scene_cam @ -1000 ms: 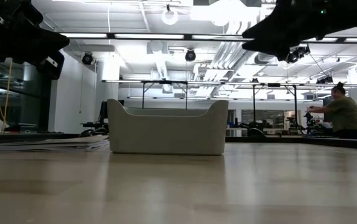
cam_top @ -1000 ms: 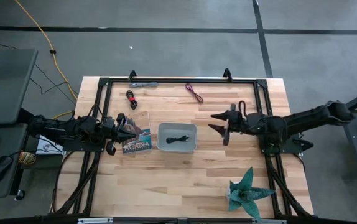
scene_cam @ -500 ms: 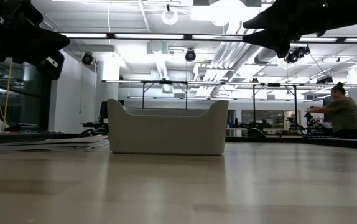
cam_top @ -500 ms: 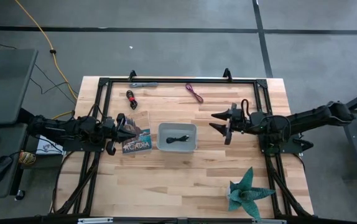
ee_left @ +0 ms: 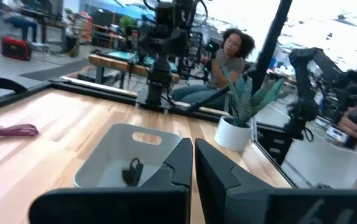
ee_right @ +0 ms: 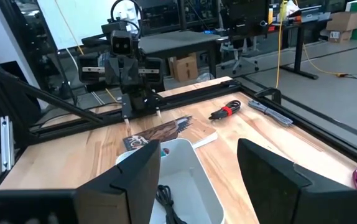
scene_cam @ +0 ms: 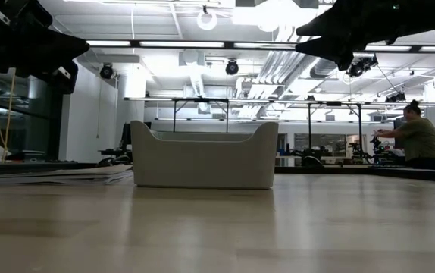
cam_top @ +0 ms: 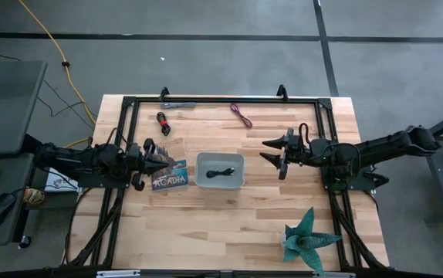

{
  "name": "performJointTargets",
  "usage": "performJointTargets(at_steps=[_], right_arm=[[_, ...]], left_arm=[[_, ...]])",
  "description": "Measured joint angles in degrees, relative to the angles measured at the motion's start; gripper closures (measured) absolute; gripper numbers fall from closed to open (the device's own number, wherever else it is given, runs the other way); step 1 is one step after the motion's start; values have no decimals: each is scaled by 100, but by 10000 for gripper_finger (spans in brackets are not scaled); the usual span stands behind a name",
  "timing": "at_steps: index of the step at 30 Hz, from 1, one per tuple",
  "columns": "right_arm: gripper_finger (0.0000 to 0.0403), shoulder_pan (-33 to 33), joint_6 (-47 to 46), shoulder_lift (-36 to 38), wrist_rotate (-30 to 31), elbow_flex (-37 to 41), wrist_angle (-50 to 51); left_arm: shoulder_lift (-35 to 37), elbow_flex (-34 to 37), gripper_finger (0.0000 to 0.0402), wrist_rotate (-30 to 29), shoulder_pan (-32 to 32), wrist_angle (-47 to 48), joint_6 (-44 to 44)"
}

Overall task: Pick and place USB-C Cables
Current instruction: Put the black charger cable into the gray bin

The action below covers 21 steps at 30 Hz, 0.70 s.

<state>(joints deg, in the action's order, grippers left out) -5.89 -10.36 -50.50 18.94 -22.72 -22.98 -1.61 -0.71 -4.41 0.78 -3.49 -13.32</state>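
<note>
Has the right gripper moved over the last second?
Hardly: the right gripper has stayed in about the same place, to the right of the grey tray.

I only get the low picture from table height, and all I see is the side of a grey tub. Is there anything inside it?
Observer: Yes. From above, the grey tray holds one black cable.
Operator: Are there more cables around?
Observer: Three lie on the bare wood away from the tray: a black-and-red cable, a purple cable and a grey cable.
Operator: And the dark shapes at the top of my picture?
Observer: Those are the two arms. The right tool hangs beside the tray, open and empty. The left tool is shut, over a booklet.
</note>
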Motion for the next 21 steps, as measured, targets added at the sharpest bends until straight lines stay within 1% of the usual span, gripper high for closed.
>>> performJointTargets(at_steps=[5,8,10,13,18,21], right_arm=[[197,1,-10,0,0,0,0],[197,0,-10,0,0,0,0],[197,1,-10,0,0,0,0],[197,0,-11,0,0,0,-6],[197,0,-12,-4,0,0,-61],[197,0,-12,-4,0,0,-63]], left_arm=[[-4,0,401,-469,2,-781,-199],[-136,0,394,-424,47,-1327,-201],[-335,-1,382,-392,120,-1695,-205],[-833,0,355,-497,232,-2106,-199],[-1944,-8,296,-967,315,-2982,-213],[-2638,-249,262,-1135,315,-3112,-306]])
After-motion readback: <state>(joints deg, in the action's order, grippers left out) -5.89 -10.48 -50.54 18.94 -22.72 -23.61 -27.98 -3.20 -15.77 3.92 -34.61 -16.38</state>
